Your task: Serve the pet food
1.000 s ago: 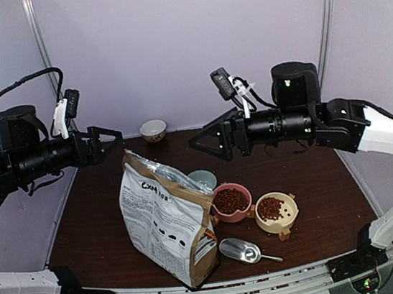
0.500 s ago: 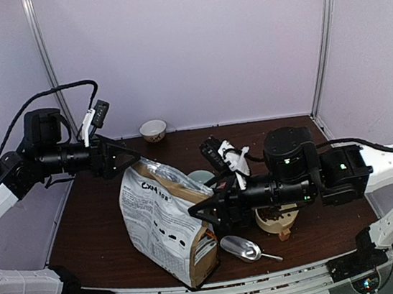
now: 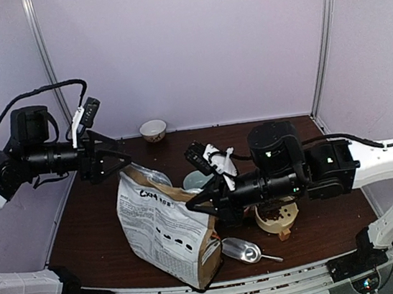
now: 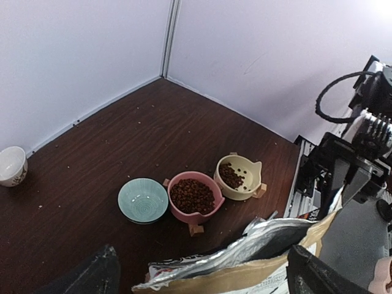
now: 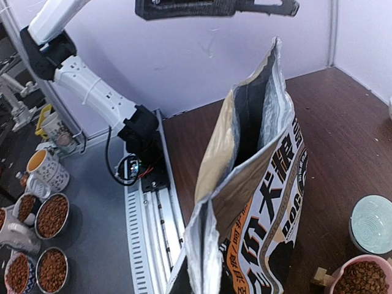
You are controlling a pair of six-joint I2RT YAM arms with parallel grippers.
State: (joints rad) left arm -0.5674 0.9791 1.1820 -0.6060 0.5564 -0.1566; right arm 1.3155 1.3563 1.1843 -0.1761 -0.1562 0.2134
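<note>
Two served: pink bowl, cream bowl hold kibble; teal bowl empty — right fingers pinch the bag, left fingers wide.

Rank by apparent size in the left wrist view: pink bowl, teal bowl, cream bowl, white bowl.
1. pink bowl
2. teal bowl and cream bowl: too alike to split
3. white bowl, though it's farther off and cropped by the frame edge

- I count four bowls: white, teal, pink, cream.
- Two of them hold kibble.
- One bag, one scoop at its 4 o'clock.
</note>
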